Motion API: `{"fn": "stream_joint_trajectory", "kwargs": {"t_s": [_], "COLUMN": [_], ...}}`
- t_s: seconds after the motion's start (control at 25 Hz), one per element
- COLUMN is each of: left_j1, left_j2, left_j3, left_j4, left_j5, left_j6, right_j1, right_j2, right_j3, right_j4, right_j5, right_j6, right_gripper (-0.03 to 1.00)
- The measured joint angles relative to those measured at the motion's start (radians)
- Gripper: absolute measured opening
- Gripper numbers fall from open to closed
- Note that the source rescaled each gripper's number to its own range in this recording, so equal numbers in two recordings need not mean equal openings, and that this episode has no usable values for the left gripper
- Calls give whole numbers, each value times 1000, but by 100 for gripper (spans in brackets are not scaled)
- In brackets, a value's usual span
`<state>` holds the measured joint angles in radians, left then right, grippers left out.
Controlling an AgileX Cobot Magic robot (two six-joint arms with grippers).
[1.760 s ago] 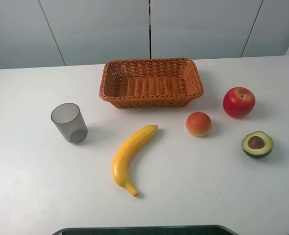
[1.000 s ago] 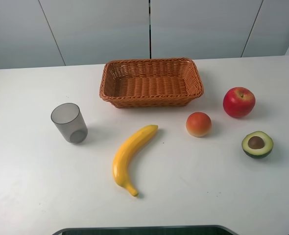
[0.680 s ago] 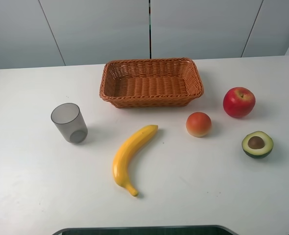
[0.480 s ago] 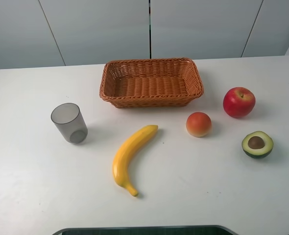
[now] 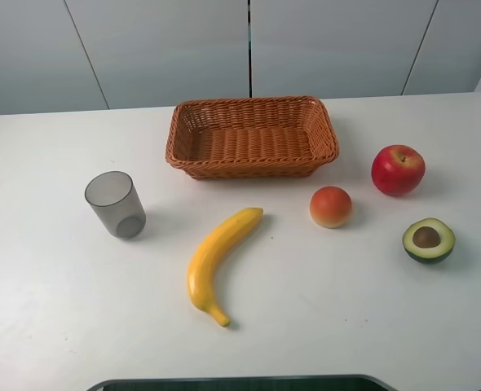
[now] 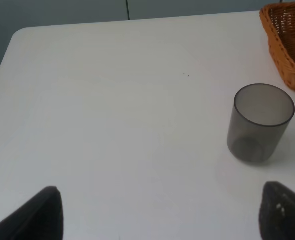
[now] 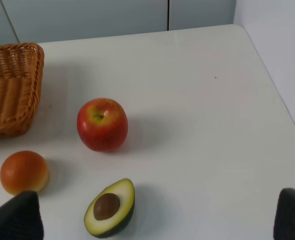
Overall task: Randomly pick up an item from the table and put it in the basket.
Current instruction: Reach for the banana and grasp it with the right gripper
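The yellow banana lies on the white table, in front of the orange-brown wicker basket, which holds nothing. The basket's corner shows in the left wrist view and in the right wrist view. No arm shows in the exterior high view. My left gripper is open and empty, with its dark fingertips spread wide over bare table near the cup. My right gripper is open and empty, in front of the avocado. The banana is out of both wrist views.
A grey translucent cup stands left of the banana, also in the left wrist view. A round orange-pink fruit, a red apple and a halved avocado lie on the right.
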<state>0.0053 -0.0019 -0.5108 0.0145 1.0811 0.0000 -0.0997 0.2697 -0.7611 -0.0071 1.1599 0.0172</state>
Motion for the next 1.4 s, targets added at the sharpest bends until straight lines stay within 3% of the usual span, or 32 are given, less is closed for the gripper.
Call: {"fn": "stream_joint_trajectory", "kwargs": {"t_s": [0.52,1.24,1.4], "left_j1": [0,0,0], "left_j2": [0,0,0], "left_j3": [0,0,0], "left_j4": [0,0,0], "left_j5": [0,0,0], "left_j6": [0,0,0], "right_j1": [0,0,0], "right_j2": [262,288,346], "right_j3": [-102,-102,-102], "right_j4": [0,16,42], "right_j5": [-2,-2,-77], "right_j6": [0,0,6], "right_gripper": [100,100,100]}}
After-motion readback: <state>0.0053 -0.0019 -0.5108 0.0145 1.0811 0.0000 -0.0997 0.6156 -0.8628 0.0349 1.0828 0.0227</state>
